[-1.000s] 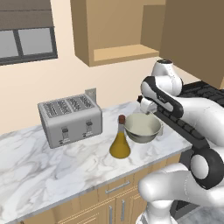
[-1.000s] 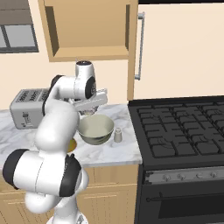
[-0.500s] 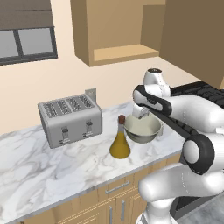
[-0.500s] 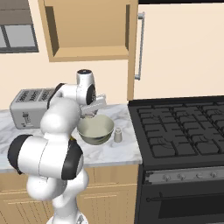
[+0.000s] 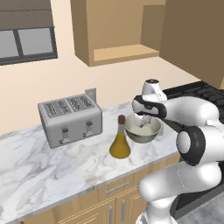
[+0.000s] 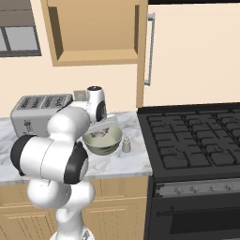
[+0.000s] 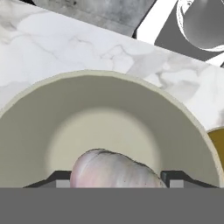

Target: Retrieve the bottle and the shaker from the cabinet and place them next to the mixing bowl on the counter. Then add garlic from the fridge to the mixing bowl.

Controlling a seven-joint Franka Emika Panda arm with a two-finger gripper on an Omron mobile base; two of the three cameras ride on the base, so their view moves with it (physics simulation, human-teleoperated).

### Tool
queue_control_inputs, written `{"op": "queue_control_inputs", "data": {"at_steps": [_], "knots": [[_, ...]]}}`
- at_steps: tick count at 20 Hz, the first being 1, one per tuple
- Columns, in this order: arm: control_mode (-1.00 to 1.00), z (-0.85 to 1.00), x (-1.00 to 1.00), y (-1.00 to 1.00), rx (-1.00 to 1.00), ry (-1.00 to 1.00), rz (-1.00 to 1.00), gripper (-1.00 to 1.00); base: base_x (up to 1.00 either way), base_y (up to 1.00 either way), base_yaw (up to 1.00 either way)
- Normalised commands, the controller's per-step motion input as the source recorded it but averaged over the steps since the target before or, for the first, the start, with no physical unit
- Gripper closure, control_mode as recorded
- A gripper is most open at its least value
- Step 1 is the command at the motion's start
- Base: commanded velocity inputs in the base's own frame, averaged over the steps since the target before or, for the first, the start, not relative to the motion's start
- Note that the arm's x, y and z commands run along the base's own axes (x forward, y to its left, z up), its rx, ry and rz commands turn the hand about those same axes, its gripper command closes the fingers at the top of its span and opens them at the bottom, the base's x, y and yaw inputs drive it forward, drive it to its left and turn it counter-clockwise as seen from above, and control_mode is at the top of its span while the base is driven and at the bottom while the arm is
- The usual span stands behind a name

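My gripper (image 7: 116,179) is shut on a pale, pink-tinged garlic bulb (image 7: 114,171), which sits between the two dark fingertips (image 7: 57,178). Right below it lies the pale inside of the mixing bowl (image 7: 35,94). From the base, the gripper (image 5: 142,120) hangs just over the grey-green mixing bowl (image 5: 144,133) on the marble counter (image 5: 65,162). The bottle (image 5: 119,142) of yellow oil stands upright just left of the bowl. The small grey shaker (image 6: 126,145) stands right of the bowl (image 6: 102,144). The tan wall cabinet (image 5: 118,30) hangs open above.
A silver toaster (image 5: 70,119) stands on the counter, left of the bottle. A black stove (image 6: 192,136) adjoins the counter's right end. Behind the stove rises a tall tan panel with a metal handle (image 6: 149,49). A window (image 5: 26,41) is at the far left.
The arm's elbow and wrist have swung in closer to the bowl. The hand has stayed over the bowl with the garlic in it, and bottle, shaker and bowl have not moved.
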Motion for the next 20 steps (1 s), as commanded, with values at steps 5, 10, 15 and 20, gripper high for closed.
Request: {"op": "queue_control_inputs", "data": {"at_steps": [5,10,15,20], "knots": [[-1.0,-0.11,0.14,-0.28,0.0,-0.03,0.16,1.0,0.0,0.0,0.0],[-1.0,-0.01,0.11,0.0,0.0,0.0,0.11,-1.0,0.0,0.0,0.0],[-1.0,0.0,0.12,-0.01,0.0,0.0,0.1,-1.0,0.0,0.0,0.0],[-1.0,0.0,0.09,-0.23,0.0,-0.01,0.16,-1.0,0.0,0.0,0.0]]}}
